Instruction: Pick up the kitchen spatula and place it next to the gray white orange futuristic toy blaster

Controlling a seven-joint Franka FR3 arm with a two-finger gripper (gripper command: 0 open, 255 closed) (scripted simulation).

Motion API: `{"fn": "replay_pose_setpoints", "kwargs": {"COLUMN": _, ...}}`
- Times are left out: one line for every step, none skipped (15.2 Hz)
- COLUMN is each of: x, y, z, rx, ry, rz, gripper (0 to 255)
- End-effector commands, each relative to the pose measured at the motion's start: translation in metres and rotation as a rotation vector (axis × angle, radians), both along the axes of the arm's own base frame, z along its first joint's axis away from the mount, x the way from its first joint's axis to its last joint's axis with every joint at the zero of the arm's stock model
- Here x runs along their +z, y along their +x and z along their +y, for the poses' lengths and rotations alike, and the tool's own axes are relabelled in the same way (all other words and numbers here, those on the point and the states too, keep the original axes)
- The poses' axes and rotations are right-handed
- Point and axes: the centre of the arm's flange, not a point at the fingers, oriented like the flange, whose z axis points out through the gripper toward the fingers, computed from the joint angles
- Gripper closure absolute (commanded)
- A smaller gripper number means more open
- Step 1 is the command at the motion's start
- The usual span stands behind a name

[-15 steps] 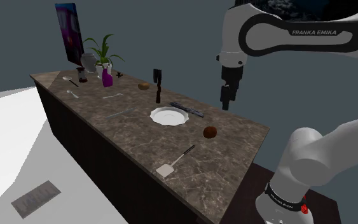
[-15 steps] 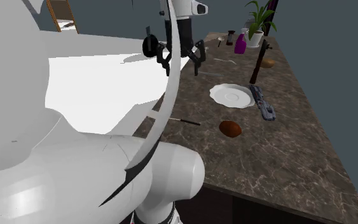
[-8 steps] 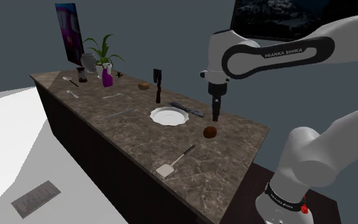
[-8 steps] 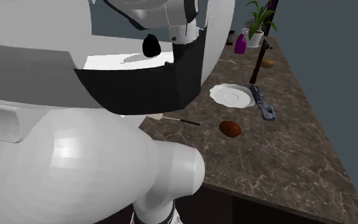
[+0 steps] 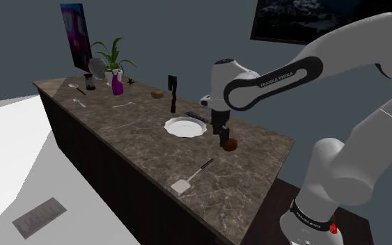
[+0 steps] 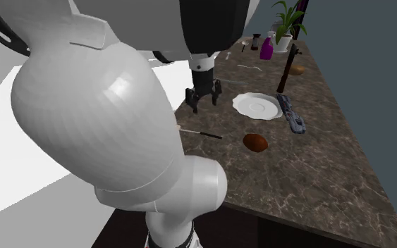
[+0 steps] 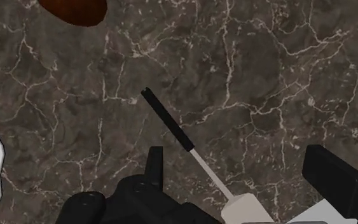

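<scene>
The spatula (image 5: 193,175) lies flat near the counter's front edge, with a pale blade and a thin dark handle (image 6: 202,132). In the wrist view the spatula (image 7: 190,146) runs across the marble below and between my fingers. My black gripper (image 5: 223,137) hangs open above the counter, between the white plate (image 5: 184,127) and a brown rounded thing (image 5: 230,145), holding nothing. In the second exterior view the gripper (image 6: 202,104) points down with its fingers spread. The grey toy blaster (image 5: 205,119) lies behind the plate, long and flat (image 6: 291,114).
A dark, slender upright tool (image 5: 173,94) stands behind the plate. A purple bottle (image 5: 117,85), a potted plant (image 5: 114,56) and small utensils sit at the counter's far end. The brown thing (image 7: 72,9) lies beyond the spatula's handle tip. My big white arm (image 6: 98,127) blocks the second exterior view's left.
The arm has swung down and towards the shoulder view's left, bringing the gripper from high over the counter's back edge to low over the counter beside the plate. The fingers stay open.
</scene>
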Motion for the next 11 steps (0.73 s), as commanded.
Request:
{"fn": "replay_pose_setpoints", "kwargs": {"x": -0.023, "y": 0.011, "z": 0.009, "rx": 0.116, "ry": 0.009, "rz": 0.002, "gripper": 0}}
{"fn": "replay_pose_setpoints", "kwargs": {"x": -0.034, "y": 0.017, "z": 0.013, "rx": 0.170, "ry": 0.014, "rz": 0.004, "gripper": 0}}
{"fn": "replay_pose_setpoints", "kwargs": {"x": -0.044, "y": 0.021, "z": 0.018, "rx": 0.225, "ry": 0.019, "rz": 0.006, "gripper": 0}}
{"fn": "replay_pose_setpoints", "kwargs": {"x": -0.055, "y": 0.026, "z": 0.023, "rx": 0.279, "ry": 0.023, "rz": 0.008, "gripper": 0}}
{"fn": "replay_pose_setpoints", "kwargs": {"x": -0.066, "y": 0.030, "z": 0.029, "rx": 0.334, "ry": 0.028, "rz": 0.010, "gripper": 0}}
{"fn": "replay_pose_setpoints", "kwargs": {"x": -0.077, "y": 0.034, "z": 0.034, "rx": 0.388, "ry": 0.033, "rz": 0.012, "gripper": 0}}
{"fn": "replay_pose_setpoints", "kwargs": {"x": -0.087, "y": 0.037, "z": 0.040, "rx": 0.443, "ry": 0.037, "rz": 0.014, "gripper": 0}}
{"fn": "replay_pose_setpoints", "kwargs": {"x": -0.098, "y": 0.041, "z": 0.046, "rx": 0.497, "ry": 0.042, "rz": 0.016, "gripper": 0}}
{"fn": "replay_pose_setpoints", "kwargs": {"x": -0.109, "y": 0.043, "z": 0.053, "rx": 0.552, "ry": 0.046, "rz": 0.018, "gripper": 0}}
{"fn": "replay_pose_setpoints", "kwargs": {"x": -0.119, "y": 0.046, "z": 0.059, "rx": 0.606, "ry": 0.051, "rz": 0.020, "gripper": 0}}
{"fn": "replay_pose_setpoints", "kwargs": {"x": -0.128, "y": 0.048, "z": 0.065, "rx": 0.652, "ry": 0.055, "rz": 0.021, "gripper": 0}}
